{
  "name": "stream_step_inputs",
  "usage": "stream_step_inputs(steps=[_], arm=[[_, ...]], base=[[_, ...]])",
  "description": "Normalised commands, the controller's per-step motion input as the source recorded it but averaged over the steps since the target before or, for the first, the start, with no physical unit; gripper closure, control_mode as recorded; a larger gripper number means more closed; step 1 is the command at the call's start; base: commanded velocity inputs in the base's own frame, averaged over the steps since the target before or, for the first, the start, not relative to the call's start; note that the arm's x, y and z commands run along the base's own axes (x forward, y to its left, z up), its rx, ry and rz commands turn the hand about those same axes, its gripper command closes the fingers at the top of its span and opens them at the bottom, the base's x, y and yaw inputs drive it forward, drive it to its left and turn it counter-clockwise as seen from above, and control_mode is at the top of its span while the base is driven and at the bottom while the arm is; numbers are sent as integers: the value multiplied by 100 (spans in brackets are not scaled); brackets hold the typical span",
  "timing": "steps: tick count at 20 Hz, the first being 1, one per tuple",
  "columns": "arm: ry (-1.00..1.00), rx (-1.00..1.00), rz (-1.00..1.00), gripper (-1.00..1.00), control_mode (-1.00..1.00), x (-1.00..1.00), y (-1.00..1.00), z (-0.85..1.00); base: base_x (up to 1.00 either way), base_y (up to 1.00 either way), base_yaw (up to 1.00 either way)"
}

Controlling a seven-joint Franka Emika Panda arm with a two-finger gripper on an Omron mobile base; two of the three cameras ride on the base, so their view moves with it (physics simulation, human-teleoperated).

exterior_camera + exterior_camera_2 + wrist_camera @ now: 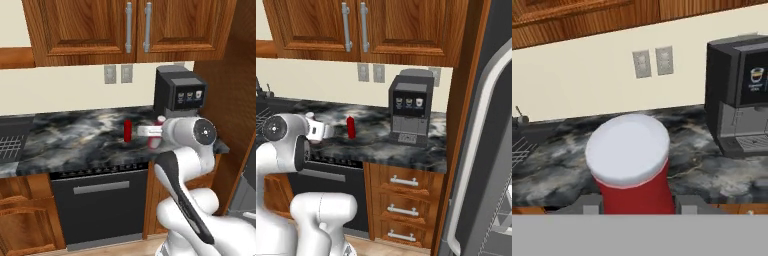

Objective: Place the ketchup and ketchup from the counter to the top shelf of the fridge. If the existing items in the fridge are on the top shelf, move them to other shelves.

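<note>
The taller ketchup bottle (634,170), red with a pale round cap, sits between my fingertips (589,205) in the hand view. My gripper (637,206) is shut on it, over the front part of the dark marbled counter (75,135). From the base views the same bottle (154,143) (316,141) peeks out around my gripper (156,134) (315,131). The shorter all-red ketchup bottle (128,130) (350,126) stands upright on the counter, just left of and behind my hand. The fridge (476,150) is at the right, with its shelves barely visible.
A black coffee machine (180,95) (411,112) (742,95) stands on the counter to the right of the bottles. A dark dishwasher front (100,200) sits under the counter, with wooden drawers (403,200) beside it. Wall cabinets (130,25) hang above.
</note>
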Motion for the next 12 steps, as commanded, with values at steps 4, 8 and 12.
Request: stream_step_inputs(steps=[4,8,12], arm=[[13,10,0,100,-100,-100,-2,98],[6,0,-3,100,-100,-100,-7,63],[0,0,-6,100,-100,-99,-13,10]], base=[[0,0,0],[0,0,0],[0,0,0]])
